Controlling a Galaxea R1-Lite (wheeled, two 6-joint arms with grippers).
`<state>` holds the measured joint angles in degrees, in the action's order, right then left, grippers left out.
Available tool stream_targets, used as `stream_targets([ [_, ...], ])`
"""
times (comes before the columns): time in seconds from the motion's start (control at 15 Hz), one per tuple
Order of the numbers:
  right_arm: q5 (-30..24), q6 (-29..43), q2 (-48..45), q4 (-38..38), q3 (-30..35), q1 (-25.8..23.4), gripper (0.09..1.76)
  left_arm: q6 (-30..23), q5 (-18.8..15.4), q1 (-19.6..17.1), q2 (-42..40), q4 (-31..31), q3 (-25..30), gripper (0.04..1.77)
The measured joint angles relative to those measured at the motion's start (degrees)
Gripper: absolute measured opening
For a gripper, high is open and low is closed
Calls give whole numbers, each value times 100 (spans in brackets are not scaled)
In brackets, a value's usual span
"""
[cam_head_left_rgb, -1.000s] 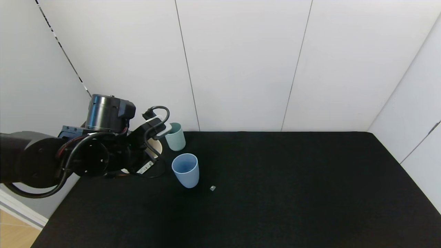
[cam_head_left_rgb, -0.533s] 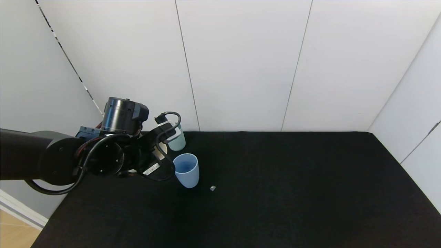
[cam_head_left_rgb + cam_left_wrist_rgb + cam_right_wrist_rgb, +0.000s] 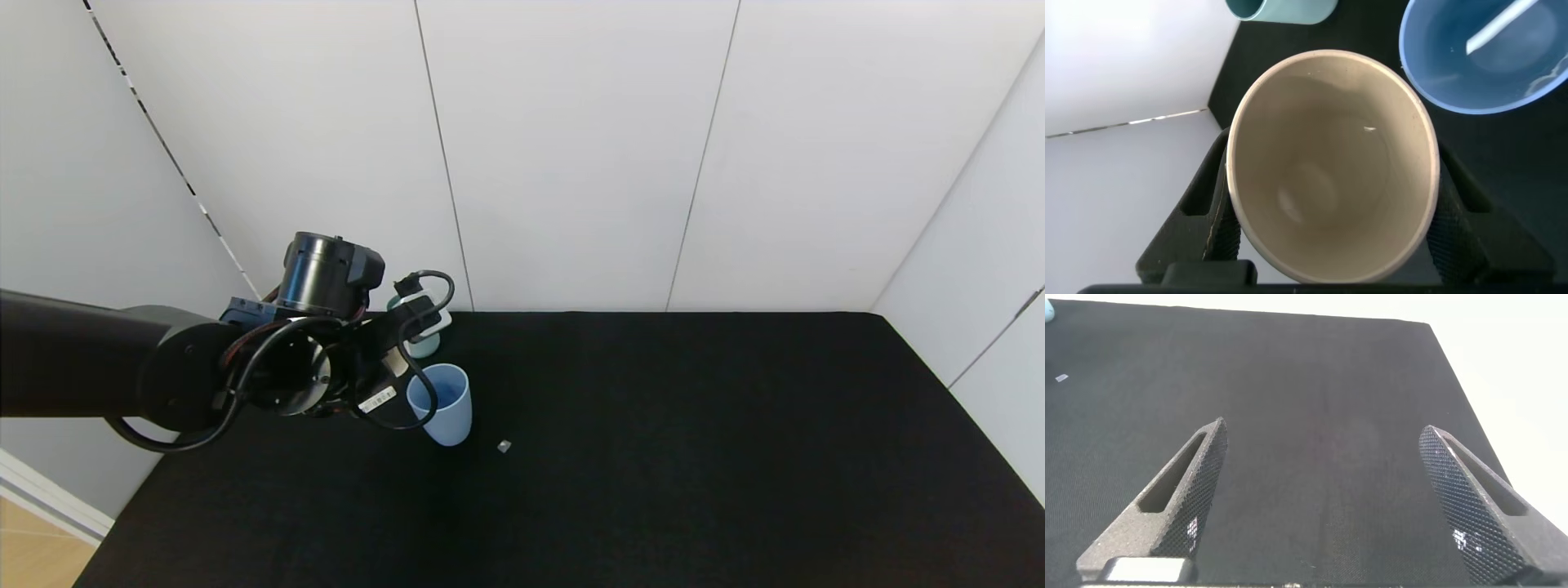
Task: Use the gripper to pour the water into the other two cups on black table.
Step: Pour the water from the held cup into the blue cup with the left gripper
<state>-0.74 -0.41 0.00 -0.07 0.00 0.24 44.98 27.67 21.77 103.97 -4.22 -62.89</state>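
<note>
Left-centre of frame: left gripper (image 3: 1331, 216), jaws clamped on cream cup (image 3: 1331, 163), neared blue cup (image 3: 441, 404); tilting appeared next.

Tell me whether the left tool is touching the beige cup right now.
Touching. The left wrist view shows the left tool with one finger pressed against each side of the beige cup, no gap between them.

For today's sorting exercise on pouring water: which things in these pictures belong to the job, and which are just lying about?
Job:
- left gripper, shut on the cream cup
- light blue cup
- teal green cup
- black table

Lying about:
- small grey scrap on the table
- right gripper, open and idle
</note>
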Motion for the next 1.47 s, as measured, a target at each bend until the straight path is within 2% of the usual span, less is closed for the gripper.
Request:
stream_targets([
  [0.47,-2,0,0,0,0,0,171,457,400,143,265,6,-224,125],
  [1.13,0,-2,0,2,0,0,171,1053,1242,419,558,-46,-441,125],
  [1.47,0,0,0,2,0,0,171,1323,1532,551,647,-60,-518,125],
])
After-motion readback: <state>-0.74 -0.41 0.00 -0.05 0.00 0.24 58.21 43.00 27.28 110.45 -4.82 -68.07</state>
